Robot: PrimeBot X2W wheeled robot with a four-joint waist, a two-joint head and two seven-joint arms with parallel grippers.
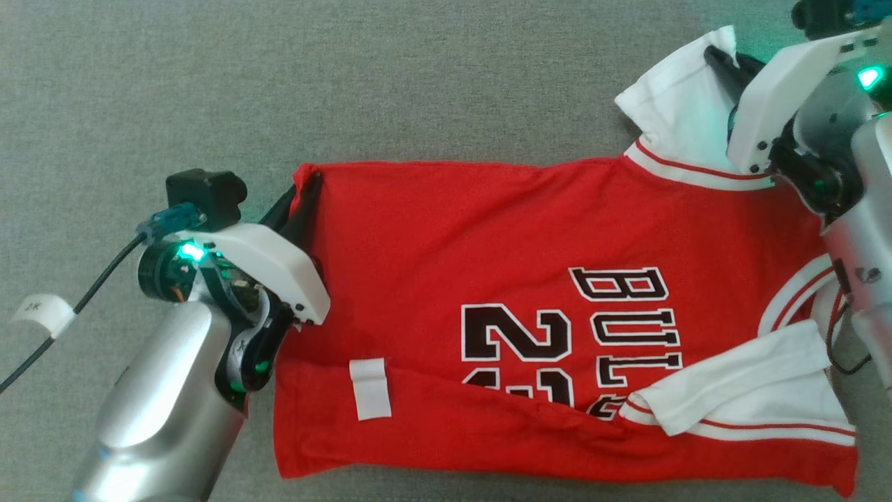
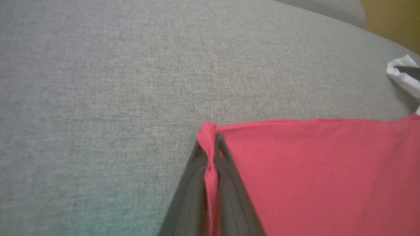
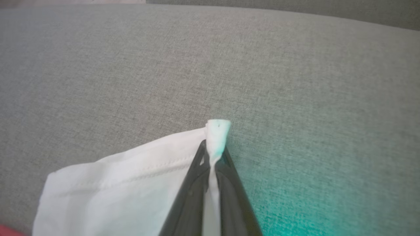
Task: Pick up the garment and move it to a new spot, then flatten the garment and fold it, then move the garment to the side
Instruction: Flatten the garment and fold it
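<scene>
While the garment (image 1: 488, 230) lies on the grey upholstery (image 1: 348, 84), long axis running left to right, the left gripper (image 2: 210, 150) is clamped on its far hem corner (image 2: 206, 129) and the right gripper (image 3: 214, 149) on its white sleeve (image 3: 124, 183).

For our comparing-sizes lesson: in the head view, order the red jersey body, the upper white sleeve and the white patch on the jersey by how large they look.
Largest: red jersey body.
Then: upper white sleeve, partly hidden.
Smallest: white patch.
</scene>
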